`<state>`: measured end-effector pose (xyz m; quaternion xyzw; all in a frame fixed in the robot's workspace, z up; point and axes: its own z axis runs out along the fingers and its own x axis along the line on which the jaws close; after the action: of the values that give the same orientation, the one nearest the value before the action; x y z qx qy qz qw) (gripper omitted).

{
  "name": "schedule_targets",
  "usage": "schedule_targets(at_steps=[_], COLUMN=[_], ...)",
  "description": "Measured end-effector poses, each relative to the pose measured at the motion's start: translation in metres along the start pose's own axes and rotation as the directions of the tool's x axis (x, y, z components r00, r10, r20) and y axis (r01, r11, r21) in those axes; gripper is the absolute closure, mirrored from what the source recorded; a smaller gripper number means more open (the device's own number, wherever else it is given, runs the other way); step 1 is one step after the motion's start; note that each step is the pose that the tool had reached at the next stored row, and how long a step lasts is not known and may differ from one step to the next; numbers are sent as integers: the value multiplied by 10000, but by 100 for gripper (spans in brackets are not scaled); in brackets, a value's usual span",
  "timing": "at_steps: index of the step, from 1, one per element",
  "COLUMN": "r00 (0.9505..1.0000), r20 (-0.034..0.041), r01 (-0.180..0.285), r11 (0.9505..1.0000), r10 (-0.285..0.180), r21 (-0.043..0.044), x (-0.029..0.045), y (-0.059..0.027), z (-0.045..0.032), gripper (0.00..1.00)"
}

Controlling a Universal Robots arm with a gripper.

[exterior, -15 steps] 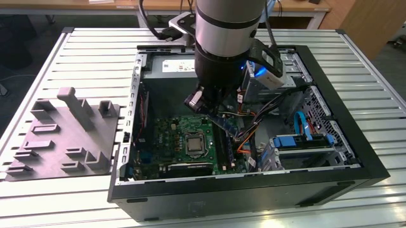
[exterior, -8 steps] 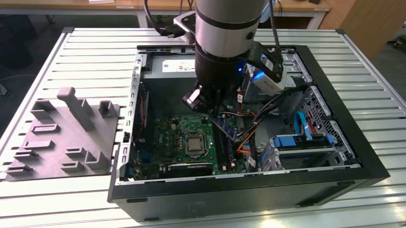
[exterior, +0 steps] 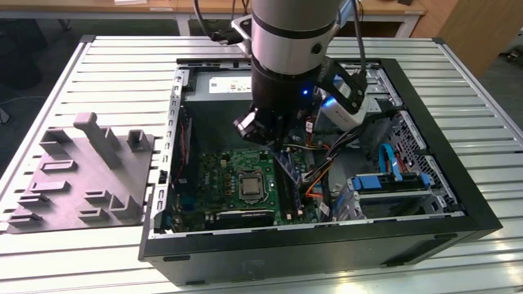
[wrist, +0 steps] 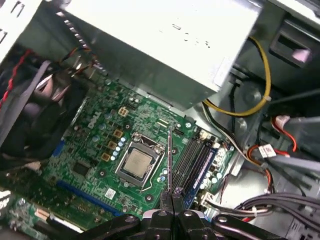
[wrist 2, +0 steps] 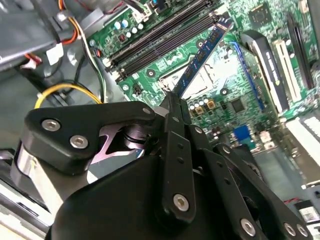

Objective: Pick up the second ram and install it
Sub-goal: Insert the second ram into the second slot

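Black gripper [wrist 2: 172, 102]: jaws drawn narrow, clamping one end of the second ram [wrist 2: 202, 55].
Second ram: long, flat, dark blue-green memory stick with black chips. I see it hanging over the board and cannot tell whether it touches.
Memory slots [wrist 2: 165, 37]: long black plastic, just beside the stick's free end.
Motherboard [wrist: 90, 150]: large square green board, silver processor socket [wrist: 137, 165] near the stick.
Computer case [exterior: 327, 251]: open black box on a ribbed grey table [exterior: 122, 61].
Fixture [exterior: 82, 177]: grey moulded block, at the exterior view's left of the case.
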<state>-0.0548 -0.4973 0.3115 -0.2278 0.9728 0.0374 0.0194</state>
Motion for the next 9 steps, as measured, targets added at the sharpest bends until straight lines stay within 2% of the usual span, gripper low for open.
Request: schedule_targets(at_steps=[4, 9], r00=[9973, 9867], r20=[48, 111], r01=[-732, -1623], r11=[9973, 9867], r10=[732, 1622], r21=[39, 81], x=[1, 1], y=[0, -1], z=[7, 17], gripper=[89, 89])
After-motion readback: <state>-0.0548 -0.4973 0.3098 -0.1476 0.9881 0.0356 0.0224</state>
